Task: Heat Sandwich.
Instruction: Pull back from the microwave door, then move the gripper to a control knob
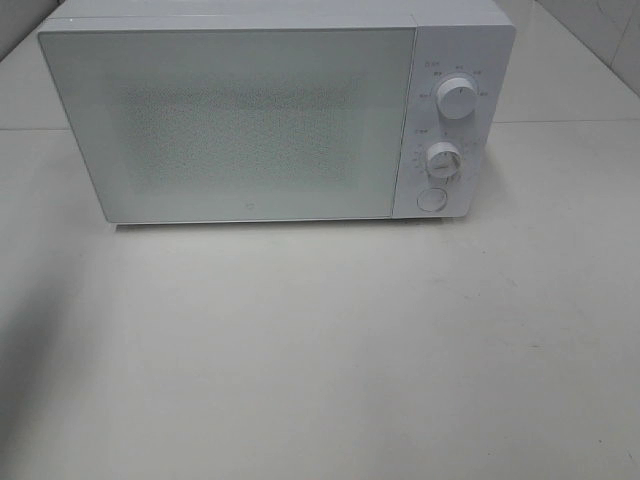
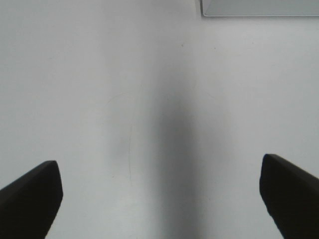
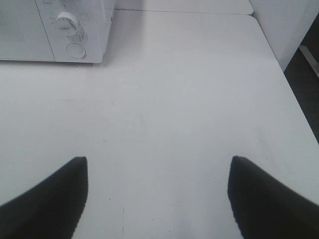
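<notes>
**A:** How do the fingers stand?

**B:** The left fingers (image 2: 30, 199) are spread wide with nothing between them, over bare table (image 2: 89, 74). A soft dark shadow band (image 2: 174, 149) runs across the white surface between them. The right fingers (image 3: 45, 204) are wide apart too, empty, and also over the table.

**A:** And past them?

**B:** The surface is matte off-white with faint scuffs. A white microwave (image 1: 250, 120) sits at the back of it with its door shut. The window is a fine grey mesh that I cannot see through. Its panel carries an upper dial (image 1: 458, 99), a lower dial (image 1: 443, 160) and a round button (image 1: 431, 199) under them.

**A:** The sandwich?

**B:** It shows in no view, so I cannot tell where it is.

**A:** The room?

**B:** A seam (image 1: 580, 122) crosses the table beside the microwave. Pale wall tiles (image 1: 600, 30) rise behind on the right. In the right wrist view the table's edge gives way to dark floor (image 3: 311, 99). A grey shadow (image 1: 40, 330) lies over the table's left side.
</notes>
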Robot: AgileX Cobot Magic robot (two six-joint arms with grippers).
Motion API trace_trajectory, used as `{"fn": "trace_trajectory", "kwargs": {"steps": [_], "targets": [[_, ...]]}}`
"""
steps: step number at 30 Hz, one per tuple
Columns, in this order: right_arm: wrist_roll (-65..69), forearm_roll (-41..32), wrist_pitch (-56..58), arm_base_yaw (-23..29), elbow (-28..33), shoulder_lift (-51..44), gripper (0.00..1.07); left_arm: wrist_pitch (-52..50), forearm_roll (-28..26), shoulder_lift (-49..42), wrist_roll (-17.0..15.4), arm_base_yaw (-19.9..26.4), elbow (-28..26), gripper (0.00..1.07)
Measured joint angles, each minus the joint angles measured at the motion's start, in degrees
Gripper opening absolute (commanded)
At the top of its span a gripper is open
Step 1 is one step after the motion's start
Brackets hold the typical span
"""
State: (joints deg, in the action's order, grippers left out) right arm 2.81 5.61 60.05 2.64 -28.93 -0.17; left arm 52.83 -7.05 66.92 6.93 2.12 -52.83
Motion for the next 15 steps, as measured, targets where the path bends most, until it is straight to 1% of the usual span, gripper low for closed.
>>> {"fn": "trace_trajectory", "kwargs": {"steps": [2,4,5,6,7,10,11,12,15], "targets": [[0.0,0.0,0.0,0.0,0.0,0.0,0.76,0.52,0.0,-1.55,-0.06,0.0,0.69,1.03],[0.0,0.0,0.0,0.0,0.0,0.0,0.76,0.63,0.0,-3.21,-0.17,0.0,2.46,1.03],[0.0,0.0,0.0,0.0,0.0,0.0,0.76,0.63,0.0,-4.24,-0.17,0.0,3.72,1.03],[0.0,0.0,0.0,0.0,0.0,0.0,0.76,0.63,0.0,-6.25,-0.17,0.0,6.42,1.03],[0.0,0.0,0.0,0.0,0.0,0.0,0.76,0.63,0.0,-6.25,-0.17,0.0,6.42,1.03],[0.0,0.0,0.0,0.0,0.0,0.0,0.76,0.63,0.0,-9.63,-0.23,0.0,10.77,1.03],[0.0,0.0,0.0,0.0,0.0,0.0,0.76,0.74,0.0,-11.8,-0.23,0.0,13.64,1.03],[0.0,0.0,0.0,0.0,0.0,0.0,0.76,0.74,0.0,-11.8,-0.23,0.0,13.64,1.03],[0.0,0.0,0.0,0.0,0.0,0.0,0.76,1.03,-0.63,-15.36,-0.57,0.0,16.67,1.03]]}}
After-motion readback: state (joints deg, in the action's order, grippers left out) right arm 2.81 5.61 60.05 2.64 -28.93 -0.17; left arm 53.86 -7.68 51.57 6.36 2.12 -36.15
